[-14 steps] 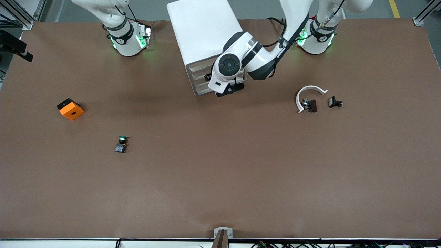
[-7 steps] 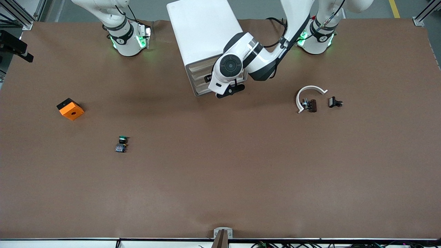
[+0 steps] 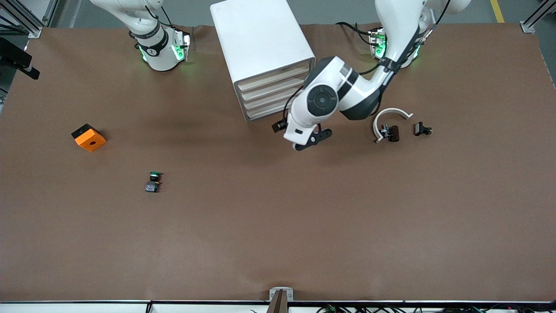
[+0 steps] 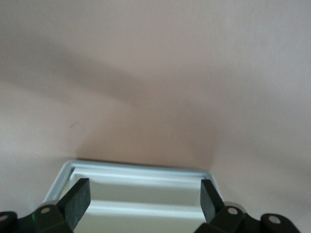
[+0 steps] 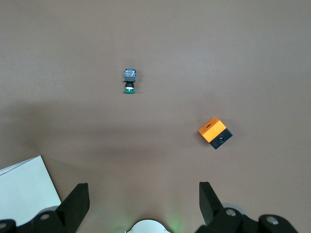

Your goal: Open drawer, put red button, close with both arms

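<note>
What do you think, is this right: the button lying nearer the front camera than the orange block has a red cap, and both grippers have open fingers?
Not quite. The button has a green cap, not red, as the right wrist view shows. It does lie nearer the front camera than the orange block, and the left gripper and right gripper both have open fingers.

Front camera looks down over the table [image 3: 278, 243]; wrist cameras face downward, sharing the drawer unit [image 3: 260, 43]

brown table [image 3: 278, 226] fills the view; grey floor [image 3: 330, 11] and aluminium frame posts [image 3: 533, 19] at its edge
</note>
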`<action>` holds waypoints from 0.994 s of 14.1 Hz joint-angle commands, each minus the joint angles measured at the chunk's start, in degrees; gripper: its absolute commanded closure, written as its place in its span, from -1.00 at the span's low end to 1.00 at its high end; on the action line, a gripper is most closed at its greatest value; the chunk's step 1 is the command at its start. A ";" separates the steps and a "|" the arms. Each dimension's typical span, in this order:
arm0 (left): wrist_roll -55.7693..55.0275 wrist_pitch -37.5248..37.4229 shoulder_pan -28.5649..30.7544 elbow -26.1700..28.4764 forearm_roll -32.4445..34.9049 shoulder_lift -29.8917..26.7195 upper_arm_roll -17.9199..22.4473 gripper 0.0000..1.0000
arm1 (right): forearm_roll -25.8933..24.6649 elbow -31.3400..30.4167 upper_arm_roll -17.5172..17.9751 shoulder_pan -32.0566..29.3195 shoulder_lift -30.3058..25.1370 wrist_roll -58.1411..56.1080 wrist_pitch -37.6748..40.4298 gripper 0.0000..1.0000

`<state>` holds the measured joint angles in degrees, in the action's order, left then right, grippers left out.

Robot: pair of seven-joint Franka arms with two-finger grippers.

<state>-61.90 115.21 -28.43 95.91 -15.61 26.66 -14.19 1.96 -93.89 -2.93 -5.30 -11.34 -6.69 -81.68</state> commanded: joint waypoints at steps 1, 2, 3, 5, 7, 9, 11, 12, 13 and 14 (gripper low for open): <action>0.11 -1.04 2.84 -0.46 0.85 -2.30 -0.14 -1.00 | -0.64 -1.91 0.20 -0.24 -1.84 0.28 -1.55 -1.00; 0.20 -1.04 3.81 -0.38 0.94 -2.66 -0.14 -1.00 | -0.64 -1.82 0.20 -0.24 -1.84 0.37 -1.55 -1.00; 0.98 -0.78 4.69 -0.12 1.11 -2.92 -0.05 -1.00 | -0.64 -1.65 0.20 -0.24 -1.75 0.37 -1.64 -1.00; 10.16 -0.77 6.01 1.89 5.22 -4.06 -0.14 -1.00 | -0.64 -1.56 0.20 -0.24 -1.75 0.37 -1.64 -1.00; 19.76 -0.77 8.81 5.06 5.77 -6.08 -0.23 -1.00 | -0.90 -1.12 0.29 -0.15 -1.66 0.37 -1.64 -1.00; 29.68 -0.95 12.32 7.78 5.77 -8.36 -0.23 -1.00 | -1.34 0.80 0.38 -0.07 -1.14 0.37 -1.20 -1.00; 42.76 -1.04 15.66 10.68 5.95 -10.65 -0.23 -1.00 | -1.34 0.99 0.38 -0.07 -0.96 0.45 -1.11 -1.00; 47.35 -1.21 17.42 11.65 6.12 -11.44 -0.23 -1.00 | -1.34 0.99 0.38 -0.07 -0.96 0.45 -1.11 -1.00; 50.36 -1.47 19.61 12.27 6.21 -11.54 -0.23 -1.00 | -1.34 0.99 0.38 -0.07 -0.96 0.45 -1.11 -1.00; 53.08 -2.87 21.64 12.28 6.64 -11.28 -0.23 -1.00 | -1.34 0.99 0.38 -0.15 -0.96 0.45 -0.94 -1.00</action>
<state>-14.27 113.70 -10.06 105.39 -10.19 17.65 -14.00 1.26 -93.19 -2.82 -5.29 -11.81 -6.69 -82.98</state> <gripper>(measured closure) 0.000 0.000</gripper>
